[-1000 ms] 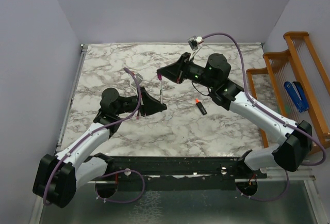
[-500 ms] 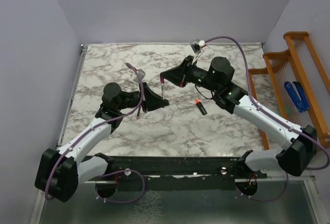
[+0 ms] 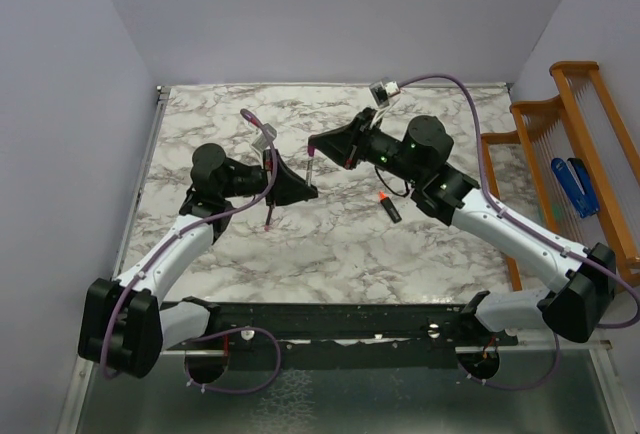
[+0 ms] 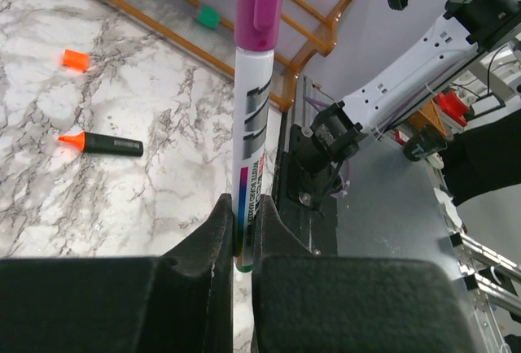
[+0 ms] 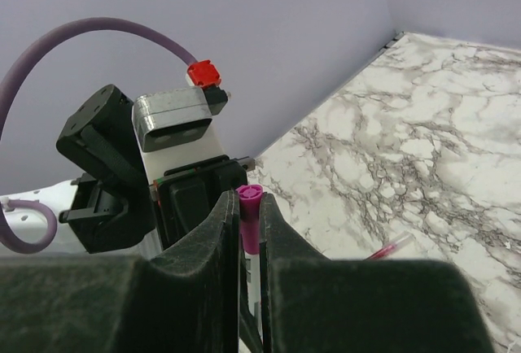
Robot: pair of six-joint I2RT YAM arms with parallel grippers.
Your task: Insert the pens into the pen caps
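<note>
With left claw (image 4: 244, 216), grips lower end of silver-grey pen (image 4: 252, 125), held over table (image 3: 200, 124) left of black marker (image 3: 391, 209). With right claw (image 5: 250, 207), pinches magenta-purple cap (image 5: 250, 221) tight, cap seated over that pen's top end. Farther left of marker, flat on table: red-pink pen (image 3: 268, 220). Near marker's orange tip, loose on table: orange cap (image 4: 75, 59).

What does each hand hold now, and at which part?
The left hand grips the silver-grey pen near its bottom end; the right hand clamps the magenta cap on that pen's top.
</note>
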